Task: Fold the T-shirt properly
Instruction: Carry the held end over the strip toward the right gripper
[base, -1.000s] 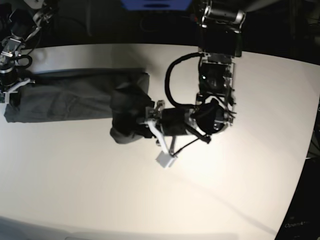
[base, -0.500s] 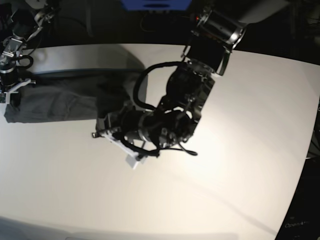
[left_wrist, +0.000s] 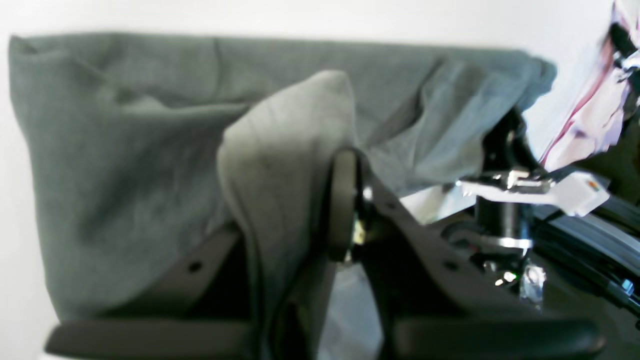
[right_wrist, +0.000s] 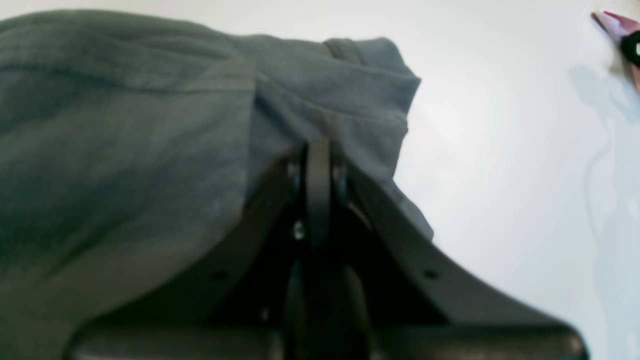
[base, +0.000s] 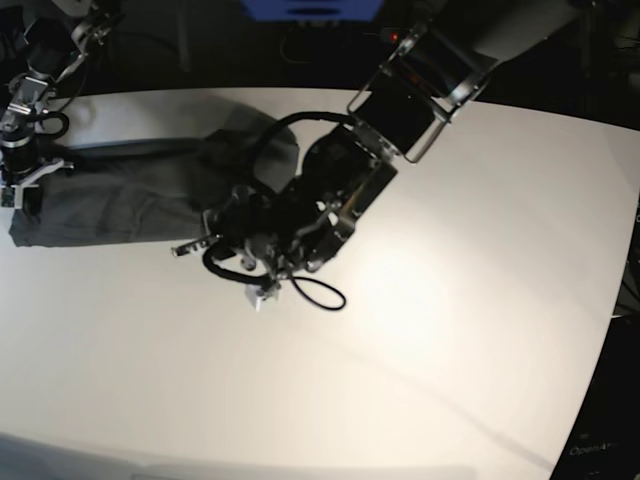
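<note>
I work in what looks like a robotics lab or test bench, not a home. Under my arms spreads a broad, plain white table (base: 450, 330) with a rounded edge, lit hard from above. Beyond its far edge everything is dark, with black equipment and cabling and a blue object (base: 310, 8) I cannot identify. My own arms are bare black hardware with exposed looping cables (base: 318, 295) and a camera on each wrist, the mark of a research rig.
</note>
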